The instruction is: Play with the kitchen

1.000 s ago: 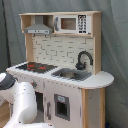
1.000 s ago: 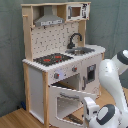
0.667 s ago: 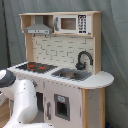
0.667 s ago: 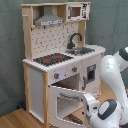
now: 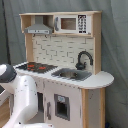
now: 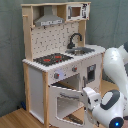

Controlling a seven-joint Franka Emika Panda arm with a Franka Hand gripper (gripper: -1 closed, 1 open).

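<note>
One toy kitchen of pale wood and white panels stands on the wooden floor before a grey curtain in both exterior views.

Second exterior view, left to right: the grey hood hangs under the top shelf, with the pegboard back below it. The stove with red rings occupies the near-left part of the tabletop. The black faucet rises behind the sink. A microwave-style compartment sits at the upper right. Below the stove, the windowed oven door hangs swung outward. The white robot arm arches down on the second exterior view's right, and its wrist section with the claw sits right at the free edge of the oven door. Whether the claw is clenched on the door or released cannot be determined.

First exterior view, left to right: the white arm fills the lower left, in front of the cabinet. The stove lies behind it, then the sink and the faucet. The hood and the microwave sit above. The claw is not visible here.
</note>
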